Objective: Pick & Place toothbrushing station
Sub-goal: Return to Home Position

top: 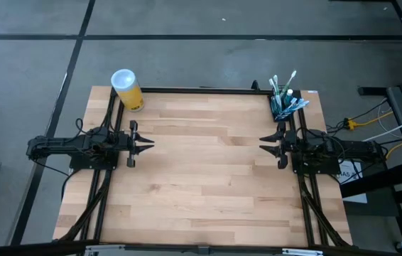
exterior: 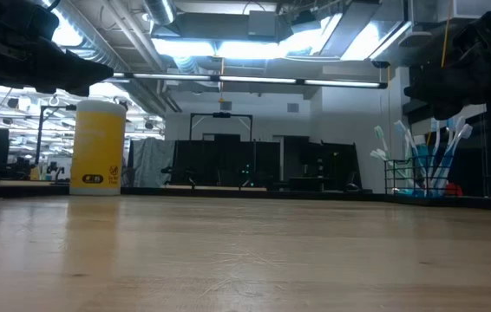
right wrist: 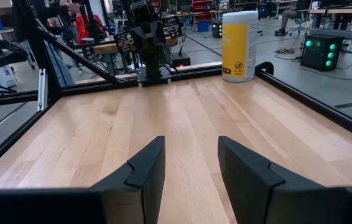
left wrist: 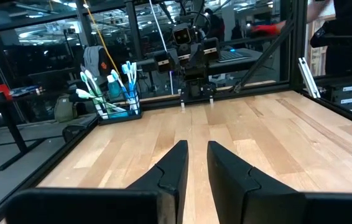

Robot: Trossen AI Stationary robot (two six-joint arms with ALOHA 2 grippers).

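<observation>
Task looked essentially done. The toothbrushing station [top: 284,108] stood loaded near the right gripper [right wrist: 191,144], at the far table corner on that gripper's own side and a little behind its fingertips; not touching it. It was well apart from the left gripper [left wrist: 197,148], diagonally across the table. Several toothbrushes [top: 283,89] stuck up out of it, leaning at mixed angles, none lying loose on the table [top: 201,185].

Both grippers faced each other across the middle, well apart, and neither held anything. Right fingers were clearly spread; left fingers were parted by a narrow slit only. Judged left to do: nothing but parking the arms, which already looked parked.

Materials:
- Station: black wire mesh, boxy, see-through walls, probably light.
- Brushes: thin plastic handles, blue, green and white, with bristle heads up.
- Yellow cup [top: 127,89]: smooth cylinder, white lid, upright near the left gripper on the far side, at the table edge.
- Table: pale wood planks, matte, with a black metal frame.
- Fingers: dark, angular, hard plastic look.
</observation>
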